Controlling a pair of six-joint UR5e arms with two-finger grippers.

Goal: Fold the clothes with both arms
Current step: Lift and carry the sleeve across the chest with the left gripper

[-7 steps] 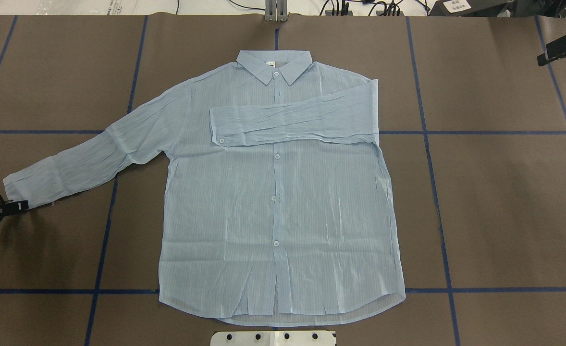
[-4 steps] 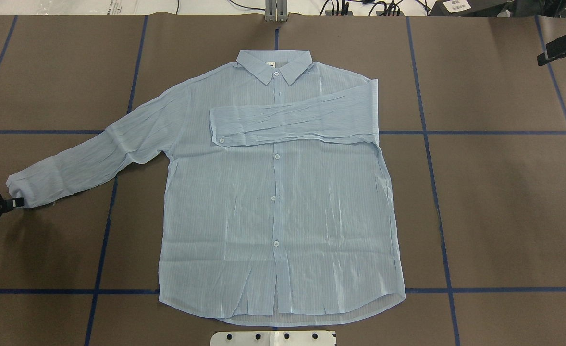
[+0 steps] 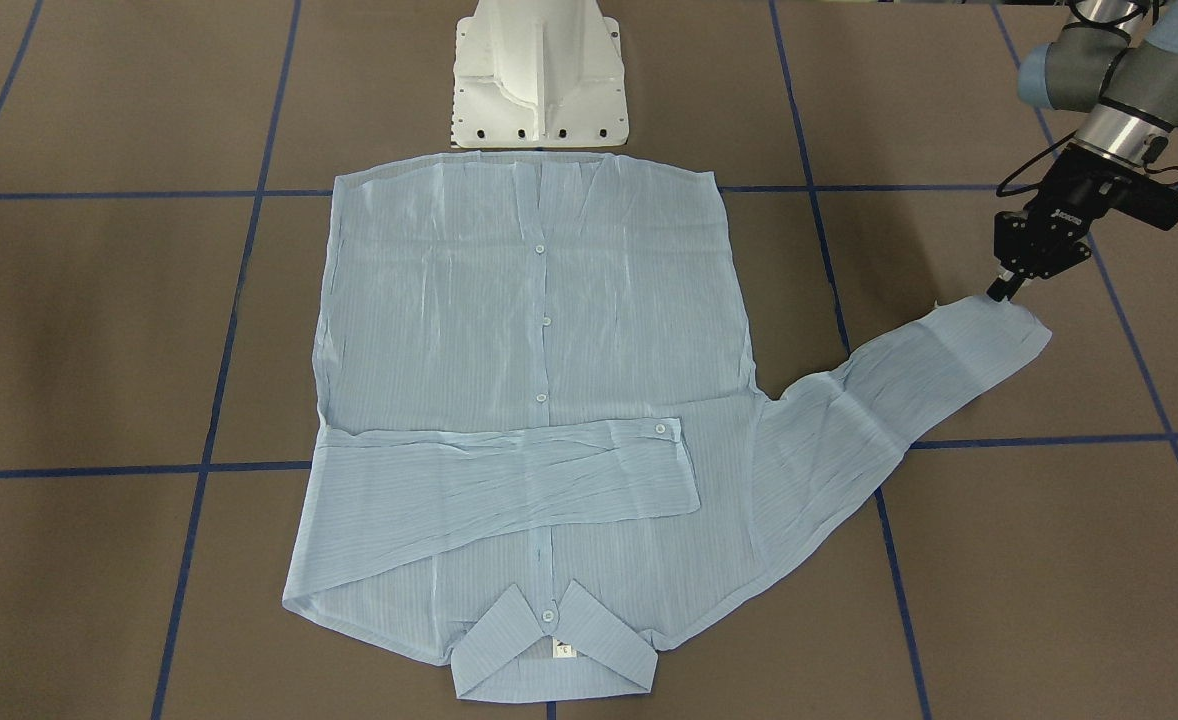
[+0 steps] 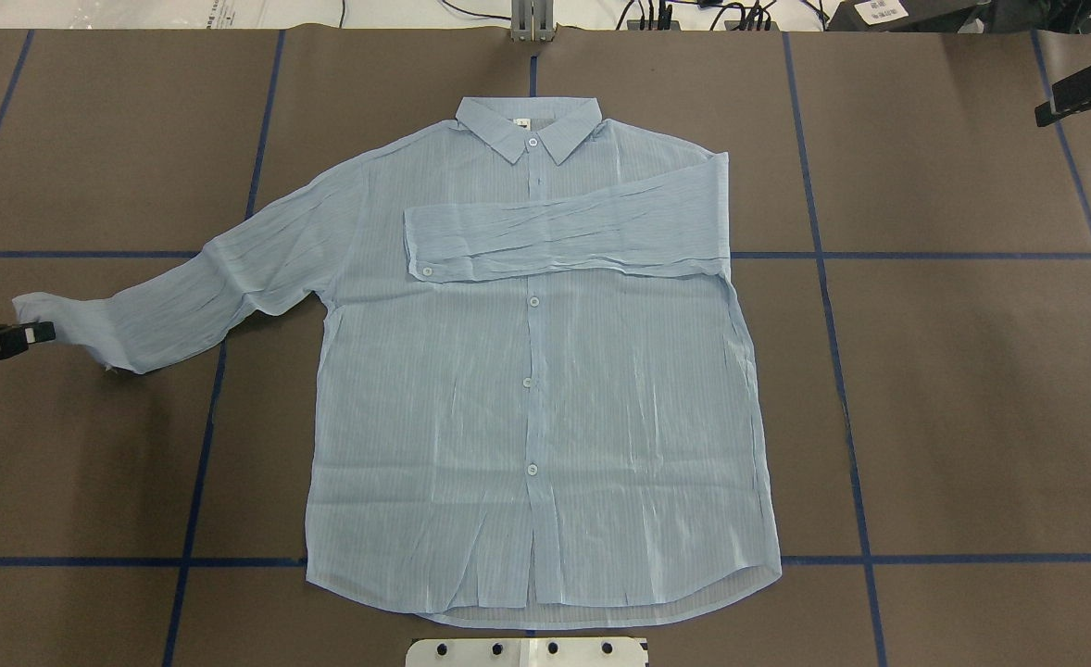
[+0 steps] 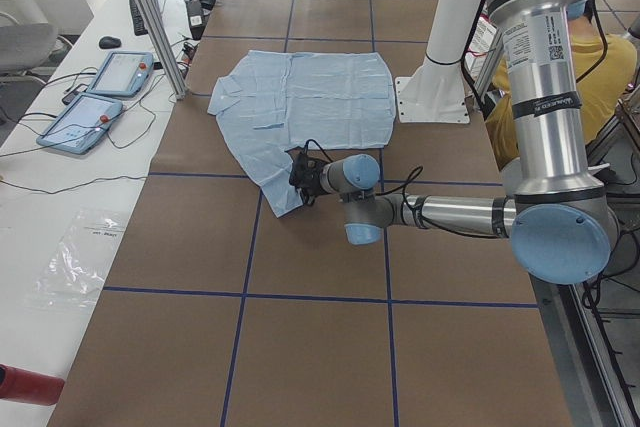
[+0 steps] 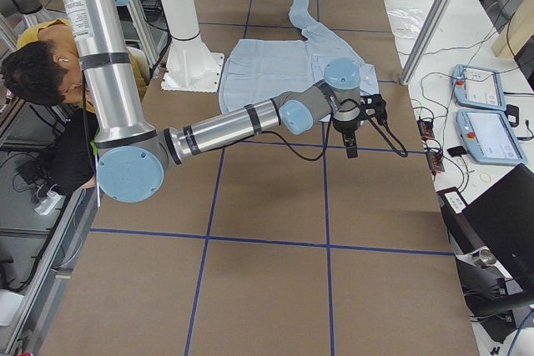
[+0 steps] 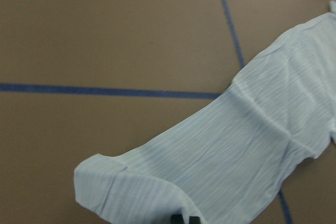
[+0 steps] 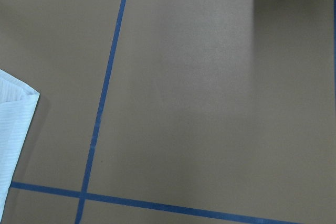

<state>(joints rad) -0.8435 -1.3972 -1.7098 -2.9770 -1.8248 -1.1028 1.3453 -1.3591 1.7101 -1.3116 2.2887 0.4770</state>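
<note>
As the left claw grips the shirt cuff, the sleeve has swung toward the collar.

Open table surrounds the shirt; the white pedestal stands at its hem
</note>
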